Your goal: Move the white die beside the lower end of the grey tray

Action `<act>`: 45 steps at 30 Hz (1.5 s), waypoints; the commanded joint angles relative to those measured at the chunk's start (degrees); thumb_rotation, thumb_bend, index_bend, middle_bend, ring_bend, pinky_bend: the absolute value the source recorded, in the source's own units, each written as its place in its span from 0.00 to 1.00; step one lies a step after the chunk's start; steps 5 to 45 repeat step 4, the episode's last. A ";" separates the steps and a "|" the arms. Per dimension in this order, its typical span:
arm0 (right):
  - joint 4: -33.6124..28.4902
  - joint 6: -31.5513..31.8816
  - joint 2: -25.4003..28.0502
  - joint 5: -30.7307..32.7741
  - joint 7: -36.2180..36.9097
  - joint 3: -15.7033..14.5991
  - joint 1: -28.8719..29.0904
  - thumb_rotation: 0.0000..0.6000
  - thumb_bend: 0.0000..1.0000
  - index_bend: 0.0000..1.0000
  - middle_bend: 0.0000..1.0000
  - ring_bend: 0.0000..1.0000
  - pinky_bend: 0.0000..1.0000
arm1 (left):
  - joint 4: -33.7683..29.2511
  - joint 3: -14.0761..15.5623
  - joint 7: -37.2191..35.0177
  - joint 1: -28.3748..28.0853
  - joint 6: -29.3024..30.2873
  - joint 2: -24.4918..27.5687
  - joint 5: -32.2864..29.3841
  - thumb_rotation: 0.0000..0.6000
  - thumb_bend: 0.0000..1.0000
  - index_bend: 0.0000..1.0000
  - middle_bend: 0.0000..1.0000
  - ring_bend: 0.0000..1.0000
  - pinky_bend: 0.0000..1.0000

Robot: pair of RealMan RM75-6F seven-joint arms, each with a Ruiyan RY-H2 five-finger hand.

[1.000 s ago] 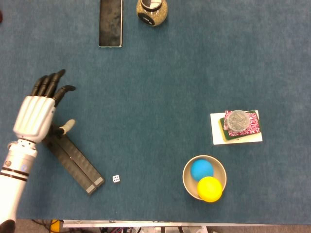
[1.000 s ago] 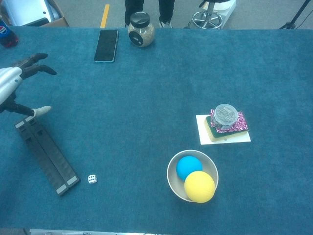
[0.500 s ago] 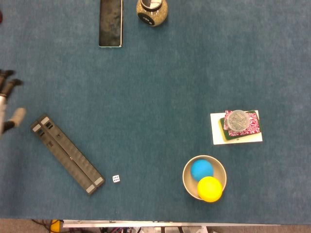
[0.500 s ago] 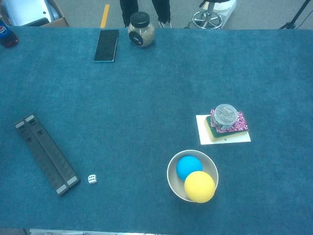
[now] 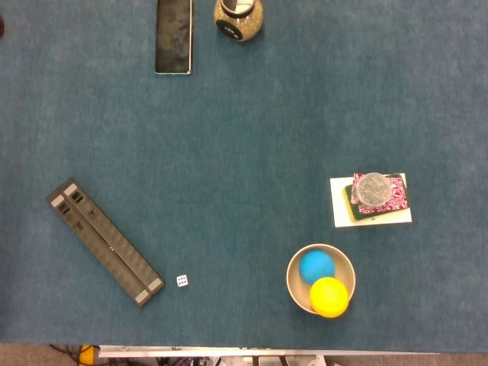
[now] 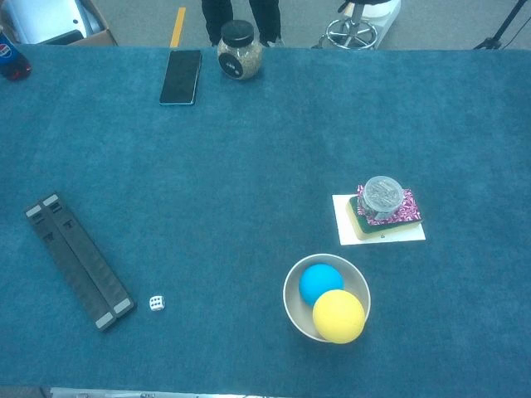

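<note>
A small white die (image 5: 182, 281) (image 6: 157, 303) lies on the blue cloth just right of the near end of the long dark grey tray (image 5: 104, 242) (image 6: 78, 261). The tray runs diagonally from the far left toward the near middle. A narrow strip of cloth separates die and tray. Neither hand shows in either view.
A bowl (image 5: 296, 287) (image 6: 292, 307) holding a blue ball (image 5: 316, 266) and a yellow ball (image 5: 329, 296) sits near the front. A small jar (image 5: 373, 189) rests on a sponge and card at right. A phone (image 5: 174, 35) and a grain jar (image 5: 238, 18) stand at the far edge.
The left hand, hovering over the tray's far end one second ago, has pulled away to the left and left both views. The die and tray have stayed put.
</note>
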 commanded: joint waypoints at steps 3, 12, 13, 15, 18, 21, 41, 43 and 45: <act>0.21 -0.35 -0.01 -0.04 0.31 -0.01 0.09 1.00 0.00 0.55 0.37 0.34 0.49 | -3.61 0.82 1.17 1.89 -1.06 2.22 -1.69 1.00 0.27 0.41 0.35 0.30 0.52; 0.50 -0.54 -0.08 0.05 0.58 0.01 0.14 1.00 0.00 0.55 0.37 0.34 0.49 | -4.75 1.11 1.37 2.14 -1.99 2.94 -2.37 1.00 0.27 0.41 0.35 0.30 0.52; 0.50 -0.54 -0.08 0.05 0.58 0.01 0.14 1.00 0.00 0.55 0.37 0.34 0.49 | -4.75 1.11 1.37 2.14 -1.99 2.94 -2.37 1.00 0.27 0.41 0.35 0.30 0.52; 0.50 -0.54 -0.08 0.05 0.58 0.01 0.14 1.00 0.00 0.55 0.37 0.34 0.49 | -4.75 1.11 1.37 2.14 -1.99 2.94 -2.37 1.00 0.27 0.41 0.35 0.30 0.52; 0.50 -0.54 -0.08 0.05 0.58 0.01 0.14 1.00 0.00 0.55 0.37 0.34 0.49 | -4.75 1.11 1.37 2.14 -1.99 2.94 -2.37 1.00 0.27 0.41 0.35 0.30 0.52; 0.50 -0.54 -0.08 0.05 0.58 0.01 0.14 1.00 0.00 0.55 0.37 0.34 0.49 | -4.75 1.11 1.37 2.14 -1.99 2.94 -2.37 1.00 0.27 0.41 0.35 0.30 0.52; 0.50 -0.54 -0.08 0.05 0.58 0.01 0.14 1.00 0.00 0.55 0.37 0.34 0.49 | -4.75 1.11 1.37 2.14 -1.99 2.94 -2.37 1.00 0.27 0.41 0.35 0.30 0.52; 0.50 -0.54 -0.08 0.05 0.58 0.01 0.14 1.00 0.00 0.55 0.37 0.34 0.49 | -4.75 1.11 1.37 2.14 -1.99 2.94 -2.37 1.00 0.27 0.41 0.35 0.30 0.52; 0.50 -0.54 -0.08 0.05 0.58 0.01 0.14 1.00 0.00 0.55 0.37 0.34 0.49 | -4.75 1.11 1.37 2.14 -1.99 2.94 -2.37 1.00 0.27 0.41 0.35 0.30 0.52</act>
